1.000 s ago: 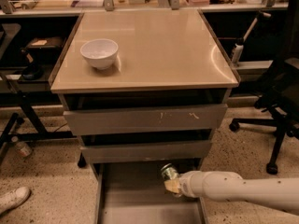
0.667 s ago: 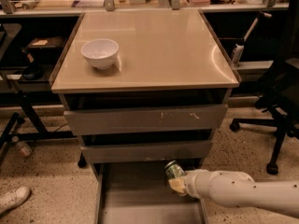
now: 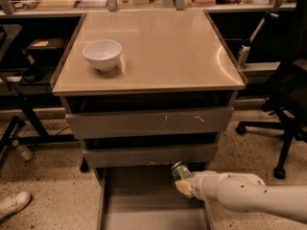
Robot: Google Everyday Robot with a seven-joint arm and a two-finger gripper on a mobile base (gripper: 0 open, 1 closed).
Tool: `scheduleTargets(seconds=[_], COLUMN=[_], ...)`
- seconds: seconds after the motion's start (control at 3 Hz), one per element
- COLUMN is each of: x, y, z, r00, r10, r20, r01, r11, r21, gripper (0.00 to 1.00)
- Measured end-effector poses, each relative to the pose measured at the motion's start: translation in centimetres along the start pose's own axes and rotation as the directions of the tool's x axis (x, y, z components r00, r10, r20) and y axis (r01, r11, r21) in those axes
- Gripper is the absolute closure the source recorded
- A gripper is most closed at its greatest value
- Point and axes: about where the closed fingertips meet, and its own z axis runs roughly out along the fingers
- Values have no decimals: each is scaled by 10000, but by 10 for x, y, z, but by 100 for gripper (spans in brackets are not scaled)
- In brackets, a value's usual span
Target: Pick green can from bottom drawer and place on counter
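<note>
Green can [image 3: 180, 170] clasped in gripper [image 3: 183, 184] over bottom drawer [image 3: 139, 198].

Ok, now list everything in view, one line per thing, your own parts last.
counter: one, glossy beige, capping the grey cabinet
white bowl: one, white, counter's left side
upper drawers: two, grey, under the counter
bottom drawer: one, grey, pulled out near the floor
green can: one, dark green, over the bottom drawer's right rear
office chair: one, black, right of cabinet
shoe: one, white, floor bottom left
gripper: one, pale, closed on the green can
arm: one, white, from lower right
</note>
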Motion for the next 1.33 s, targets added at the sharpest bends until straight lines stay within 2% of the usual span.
scheduleTargets(seconds=[0.33,0.67,1.0,1.33], x=[5,1,-24,-60], y=[2,6,17,32], z=[3,-27,-68,-100], r00=[9993,9998,9984,9889], r10=[135,71,-414,-995], r20=[-359,-190,393,1102], r01=[-140,-70,398,918], r11=[9998,10000,9983,9931], r21=[-137,53,427,726], gripper=[100,100,100,100])
